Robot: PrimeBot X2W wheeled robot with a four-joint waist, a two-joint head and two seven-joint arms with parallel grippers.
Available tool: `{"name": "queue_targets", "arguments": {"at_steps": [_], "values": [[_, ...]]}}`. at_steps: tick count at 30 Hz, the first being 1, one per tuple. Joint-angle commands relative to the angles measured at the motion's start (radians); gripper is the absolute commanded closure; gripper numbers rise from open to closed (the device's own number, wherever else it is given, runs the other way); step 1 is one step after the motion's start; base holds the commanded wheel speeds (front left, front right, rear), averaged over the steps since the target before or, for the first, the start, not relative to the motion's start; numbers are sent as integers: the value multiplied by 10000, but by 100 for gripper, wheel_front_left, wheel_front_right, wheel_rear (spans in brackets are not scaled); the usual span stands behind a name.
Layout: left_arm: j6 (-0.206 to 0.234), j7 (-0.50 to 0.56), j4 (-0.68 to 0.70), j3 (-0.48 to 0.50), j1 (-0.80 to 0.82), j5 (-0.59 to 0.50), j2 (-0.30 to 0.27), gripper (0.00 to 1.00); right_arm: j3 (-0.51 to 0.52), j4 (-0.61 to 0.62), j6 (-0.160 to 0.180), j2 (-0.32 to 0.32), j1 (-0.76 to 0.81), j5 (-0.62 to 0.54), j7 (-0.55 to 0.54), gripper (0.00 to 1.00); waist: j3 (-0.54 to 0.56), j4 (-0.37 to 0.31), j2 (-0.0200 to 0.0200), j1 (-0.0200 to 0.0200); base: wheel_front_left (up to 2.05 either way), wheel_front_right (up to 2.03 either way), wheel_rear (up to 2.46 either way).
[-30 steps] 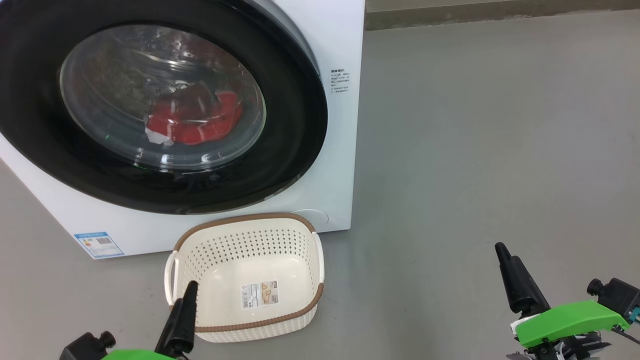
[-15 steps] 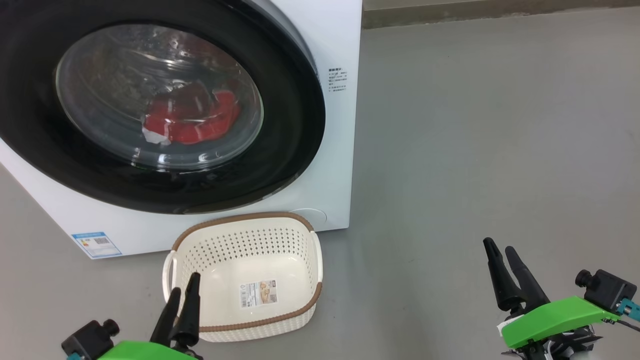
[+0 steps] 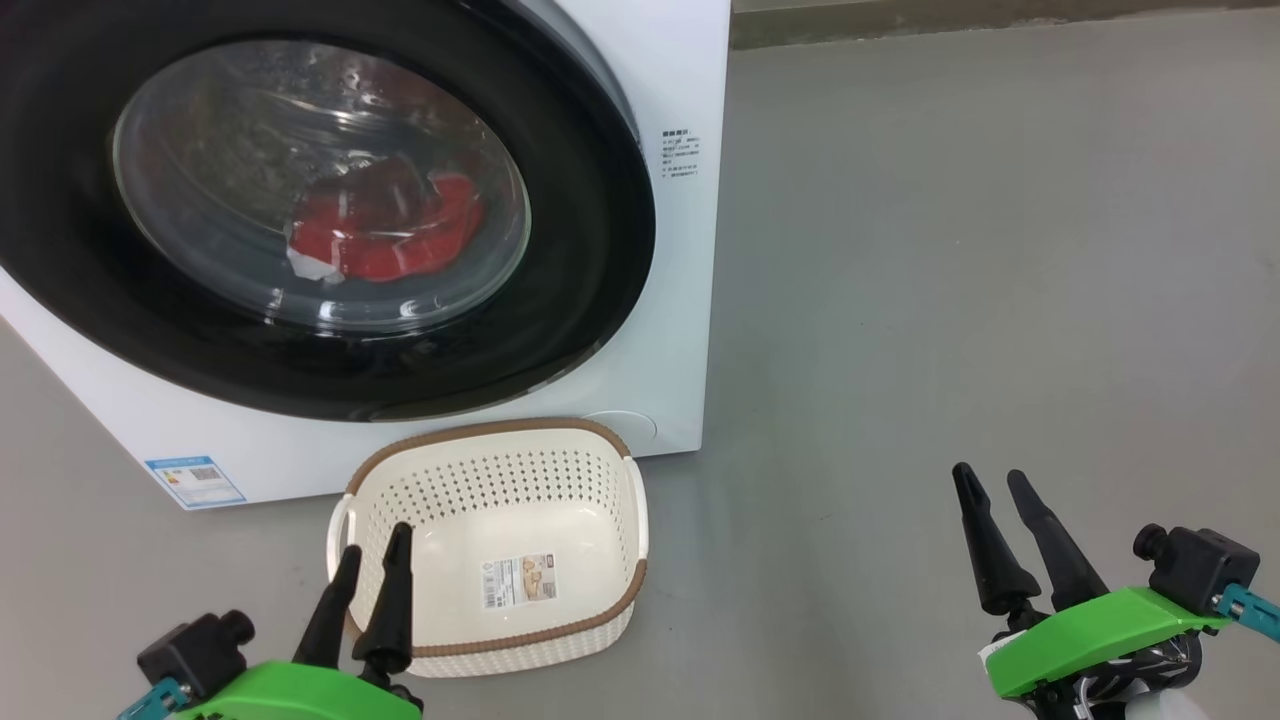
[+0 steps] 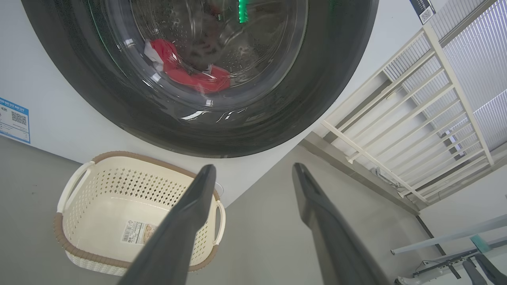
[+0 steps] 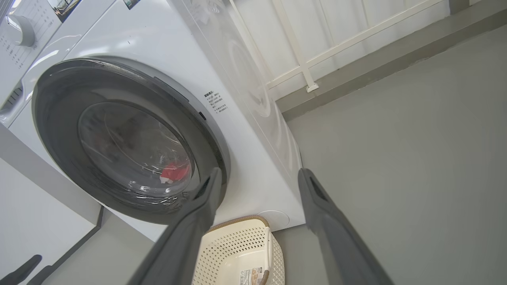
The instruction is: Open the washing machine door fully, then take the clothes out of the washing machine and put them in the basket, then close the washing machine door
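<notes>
- Both pincers have risen further into the head view since a second ago; the left pincer [image 3: 376, 540], then showing a single finger, now shows both dark fingers, and the right pincer [image 3: 988, 472] has shifted up and towards the machine
- left pincer: fingers spread apart, nothing between them; seen from the head, its tips overlap the near left corner of the basket [image 3: 480, 435]
- right pincer: fingers likewise parted and gripping nothing; it stands over bare grey floor [image 3: 950, 250], well apart from the basket and to the right of the washing machine [image 3: 680, 80]
- the washing machine door [image 3: 600, 250] is slightly ajar, its glossy black rim standing off the white front at the right side
- the clothes [image 3: 390, 240] lie inside the drum, a red heap with a white patch at its left edge, seen through the lower middle of the glass window
- the basket sits upright on the floor just in front of the machine, below the lower right of the door; the label sticker [image 3: 520, 580] on its bottom is in plain sight
- a small blue sticker [image 3: 195, 482] sits on the machine's lower left front corner
- a white railing [image 4: 396, 118] runs past the machine's far side in the left wrist view
</notes>
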State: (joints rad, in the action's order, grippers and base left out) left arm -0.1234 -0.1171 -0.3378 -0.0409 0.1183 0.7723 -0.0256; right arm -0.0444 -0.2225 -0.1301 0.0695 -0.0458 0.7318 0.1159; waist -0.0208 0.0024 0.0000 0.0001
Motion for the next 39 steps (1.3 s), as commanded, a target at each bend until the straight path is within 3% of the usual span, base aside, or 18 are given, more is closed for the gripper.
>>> {"name": "queue_targets", "arguments": {"at_steps": [1,39], "values": [[-47,-142,262,124,514,-375,-164,0,-165,353,-5,175,-523,-386,163,0,-19,6,0,-1,0,0,0],[-40,-1237,35,-45,1189,-4358,-233,0,-756,1003,-6,442,-815,-4519,1250,0,-112,124,0,-1,0,0,0]]}}
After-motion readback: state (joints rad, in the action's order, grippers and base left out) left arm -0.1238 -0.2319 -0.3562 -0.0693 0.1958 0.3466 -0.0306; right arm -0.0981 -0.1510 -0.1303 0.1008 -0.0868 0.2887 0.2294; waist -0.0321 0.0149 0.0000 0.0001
